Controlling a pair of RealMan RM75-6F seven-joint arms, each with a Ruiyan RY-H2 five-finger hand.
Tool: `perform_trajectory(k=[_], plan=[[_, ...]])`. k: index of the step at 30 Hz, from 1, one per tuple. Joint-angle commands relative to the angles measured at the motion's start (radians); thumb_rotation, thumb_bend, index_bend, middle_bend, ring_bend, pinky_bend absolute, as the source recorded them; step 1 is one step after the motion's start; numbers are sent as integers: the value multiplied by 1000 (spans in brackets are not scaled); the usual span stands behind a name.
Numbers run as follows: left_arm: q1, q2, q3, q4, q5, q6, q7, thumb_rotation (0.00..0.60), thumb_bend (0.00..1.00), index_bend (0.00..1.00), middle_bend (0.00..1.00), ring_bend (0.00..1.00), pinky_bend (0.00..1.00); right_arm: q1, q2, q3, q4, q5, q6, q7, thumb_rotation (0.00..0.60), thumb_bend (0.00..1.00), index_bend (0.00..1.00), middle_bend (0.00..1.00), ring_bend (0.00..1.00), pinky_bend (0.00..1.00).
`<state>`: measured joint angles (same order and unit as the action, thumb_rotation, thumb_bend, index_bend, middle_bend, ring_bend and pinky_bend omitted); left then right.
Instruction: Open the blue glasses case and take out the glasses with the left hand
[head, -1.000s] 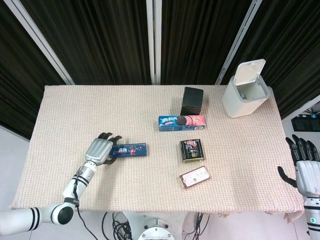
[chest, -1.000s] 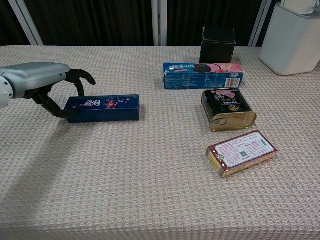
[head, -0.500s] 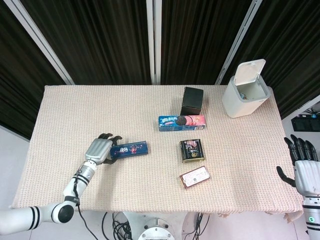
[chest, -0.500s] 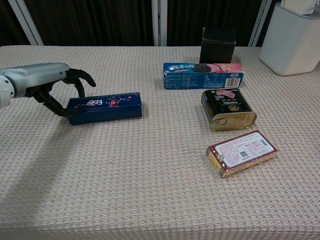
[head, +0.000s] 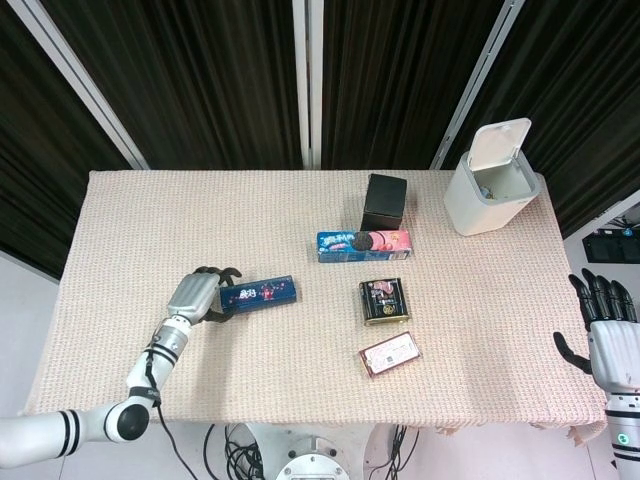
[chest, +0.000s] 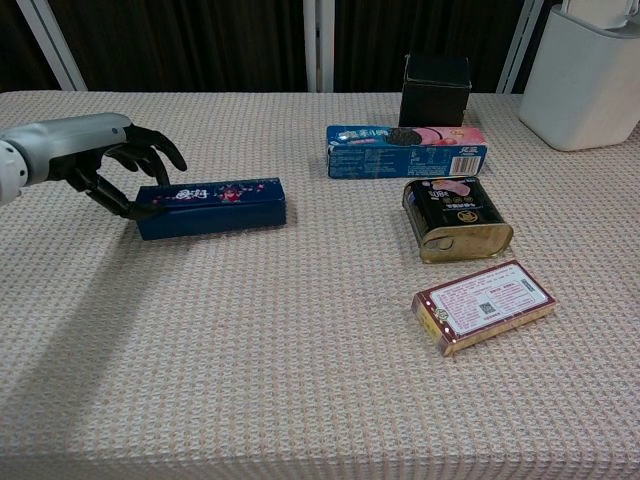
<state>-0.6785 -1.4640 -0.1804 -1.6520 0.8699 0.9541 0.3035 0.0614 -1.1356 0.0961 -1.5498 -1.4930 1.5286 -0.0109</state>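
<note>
The long blue rectangular glasses case (chest: 212, 207) with its printed lid lies flat and closed on the woven beige tablecloth (head: 150, 220), toward the left front part of the table, long side running left to right. I have my left hand (chest: 110, 160) at its left end, dark fingers (chest: 150, 152) curled over the top edge and the thumb against the near long side at the lid's edge, so I can brace the case while working the lid; whether I truly pinch it or only touch it I cannot tell from here. My right hand (head: 608, 330) hangs off the right front corner, fingers spread, holding nothing, kept clear because this job belongs to the left. Further right sit a blue-and-pink biscuit box (chest: 406, 151), a black cube box (chest: 435, 88), a gold-rimmed tin (chest: 456, 218), a flat red-edged packet (chest: 484, 304) and a white lidded bin (head: 491, 178) at the far right corner.
</note>
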Motion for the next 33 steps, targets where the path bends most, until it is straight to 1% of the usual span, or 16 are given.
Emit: perform_trajectory(k=[1, 6, 10, 16, 22, 26, 28, 30, 32, 33], plan=[[4, 3, -9, -5, -12, 0, -22, 600, 529, 266, 594, 237, 201, 0, -1, 0, 2, 0, 1, 0, 600, 242, 0, 0, 0, 0], [16, 8, -25, -1, -11, -19, -105, 600, 538, 281, 639, 274, 215, 1, -4, -1, 3, -3, 1, 0, 600, 242, 0, 0, 0, 0], [27, 7, -38, 9, -6, -31, -170, 600, 542, 309, 699, 325, 241, 0, -6, 0, 3, -7, 8, -1, 600, 242, 0, 0, 0, 0], [29, 13, -38, 21, 3, -45, -204, 600, 547, 328, 786, 392, 252, -1, -7, 0, 3, -9, 12, -3, 600, 242, 0, 0, 0, 0], [33, 9, -46, 24, -17, -45, -231, 600, 556, 344, 843, 444, 263, 1, -9, 0, 3, -12, 13, -5, 600, 242, 0, 0, 0, 0], [32, 17, -49, 24, -49, -65, -246, 600, 555, 344, 846, 447, 263, 2, -11, 1, 4, -12, 12, -5, 600, 242, 0, 0, 0, 0], [32, 19, -57, 23, -85, -70, -255, 600, 548, 344, 842, 446, 265, 2, -11, 0, 5, -12, 12, -6, 600, 242, 0, 0, 0, 0], [32, 17, -63, 23, -117, -63, -256, 600, 540, 348, 820, 439, 273, 2, -12, -1, 4, -13, 11, -7, 600, 242, 0, 0, 0, 0], [30, 16, -64, 22, -160, -51, -241, 600, 538, 355, 760, 413, 287, 3, -12, -2, 4, -15, 10, -8, 600, 242, 0, 0, 0, 0], [28, 14, -65, 22, -185, -39, -229, 600, 538, 355, 746, 406, 293, 3, -13, -2, 4, -15, 10, -9, 600, 242, 0, 0, 0, 0]])
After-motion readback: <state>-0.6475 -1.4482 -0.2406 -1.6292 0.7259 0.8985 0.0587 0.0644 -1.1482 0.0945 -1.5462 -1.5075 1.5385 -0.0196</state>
